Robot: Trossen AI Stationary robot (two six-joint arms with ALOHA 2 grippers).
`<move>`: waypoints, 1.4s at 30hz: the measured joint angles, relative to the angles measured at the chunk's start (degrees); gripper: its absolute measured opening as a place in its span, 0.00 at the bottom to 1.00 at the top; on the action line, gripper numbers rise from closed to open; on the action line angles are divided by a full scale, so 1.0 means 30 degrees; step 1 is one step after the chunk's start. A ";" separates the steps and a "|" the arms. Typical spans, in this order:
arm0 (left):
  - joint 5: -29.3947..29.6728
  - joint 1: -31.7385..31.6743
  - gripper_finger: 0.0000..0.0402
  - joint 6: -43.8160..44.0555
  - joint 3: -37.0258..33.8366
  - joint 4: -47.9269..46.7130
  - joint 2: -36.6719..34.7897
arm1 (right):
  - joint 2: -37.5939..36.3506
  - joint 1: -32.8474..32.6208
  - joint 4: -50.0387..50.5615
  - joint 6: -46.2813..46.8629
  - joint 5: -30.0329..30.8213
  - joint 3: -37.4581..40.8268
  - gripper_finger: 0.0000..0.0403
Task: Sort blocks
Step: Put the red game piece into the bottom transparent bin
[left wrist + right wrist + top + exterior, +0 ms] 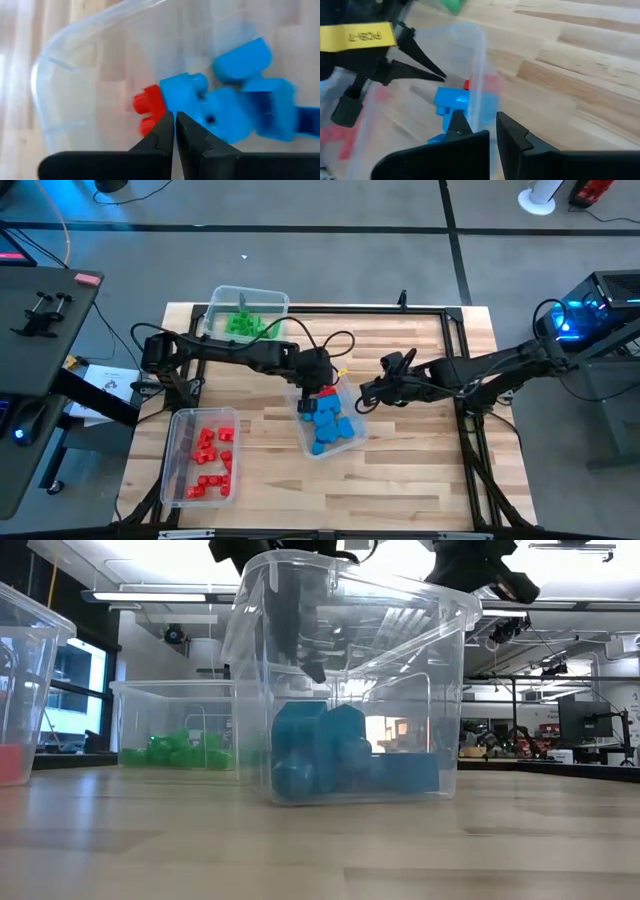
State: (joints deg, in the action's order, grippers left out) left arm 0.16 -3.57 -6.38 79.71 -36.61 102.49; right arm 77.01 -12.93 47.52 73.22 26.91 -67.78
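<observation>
Wooden planks make up the table (400, 470), which sits on a grey floor with a dark desk to the left and a lit computer case to the right. Bare wood takes up the near half and the right side, so most open room lies there.

Three clear bins stand on the table. One at the far left edge (270, 300) holds green blocks (243, 325); one at the near left (178, 480) holds red blocks (212, 458); the middle bin (352, 442) holds the blue blocks (332, 428), piled across its floor in the low view. A single red block (148, 106) lies in the middle bin too, touching a blue one at the edge of the pile.

Both arms reach in from the sides and meet at this middle bin. The left gripper (174, 120) is above it, its fingers pressed together with nothing between them, tips well above the red block and the blue block next to it. The bin's walls are below it. The right gripper (477, 125) is in the air above the bin's right rim; its fingers are closed. A black cable loops over the table behind the left arm.
</observation>
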 joint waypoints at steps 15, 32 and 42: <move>0.0559 0.0882 0.54 -0.2505 -0.0072 0.1659 0.1807 | 0.0007 0.0000 0.0580 -0.0010 -0.0061 -0.0201 0.00; 0.0566 0.1377 0.57 -0.6832 0.0475 0.1716 0.1349 | -0.0193 -0.0142 0.0036 -0.1193 -0.0197 -0.0172 0.00; 0.1959 0.1049 0.39 -0.8127 0.0479 -0.0267 -0.1920 | -0.0279 -0.2065 -0.4078 -0.6597 -0.0028 -0.1944 0.00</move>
State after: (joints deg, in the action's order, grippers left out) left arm 6.04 -0.43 -30.76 81.14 -37.41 96.73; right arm 76.18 -19.12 35.29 53.43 26.83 -73.61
